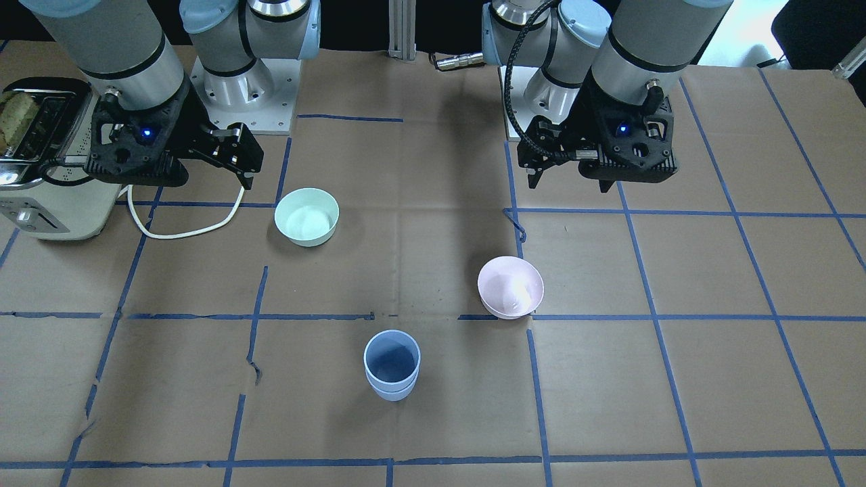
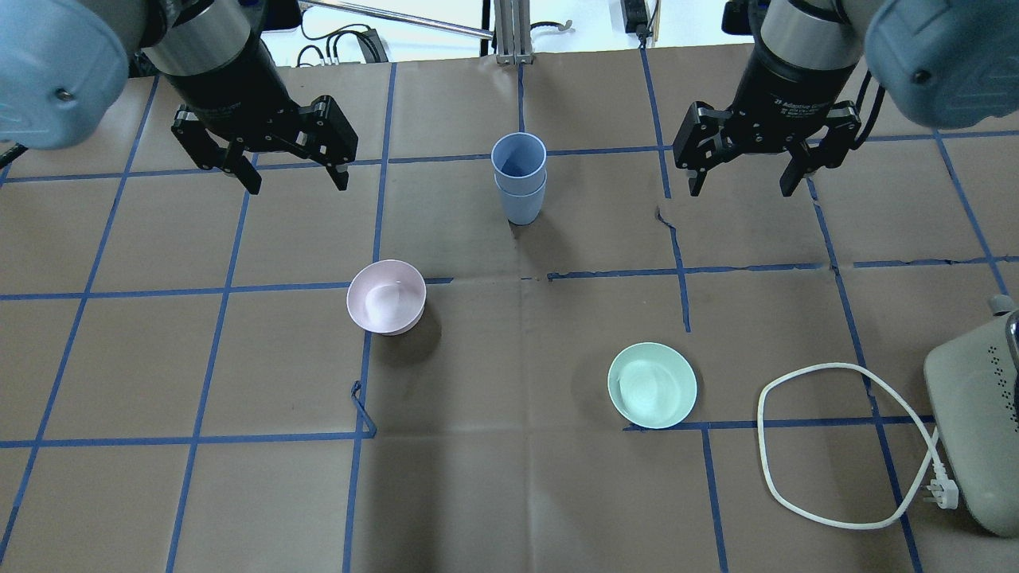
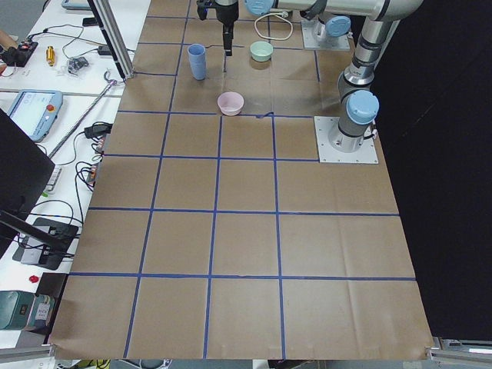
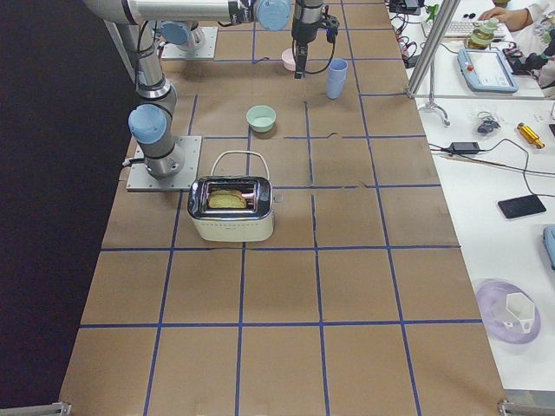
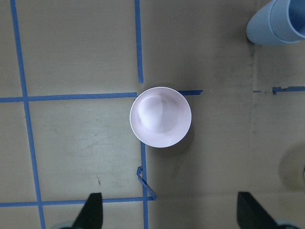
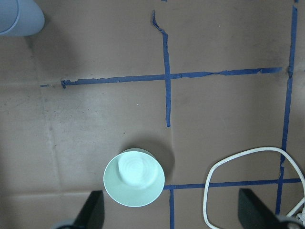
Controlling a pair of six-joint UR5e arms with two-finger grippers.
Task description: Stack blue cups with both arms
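The two blue cups [image 2: 519, 179] stand nested, one inside the other, upright on the brown paper at the far middle of the table; they also show in the front view [image 1: 392, 365]. My left gripper [image 2: 297, 185] is open and empty, hovering to the left of the stack, above and beyond the pink bowl. My right gripper [image 2: 740, 189] is open and empty, hovering to the right of the stack. In the left wrist view the stack [image 5: 279, 21] sits at the top right corner; in the right wrist view it [image 6: 19, 16] sits at the top left.
A pale pink bowl [image 2: 386, 296] stands left of centre. A mint-green bowl [image 2: 652, 384] stands right of centre. A cream toaster [image 2: 975, 430] holding bread sits at the right edge, its white cord [image 1: 177, 236] looping on the table.
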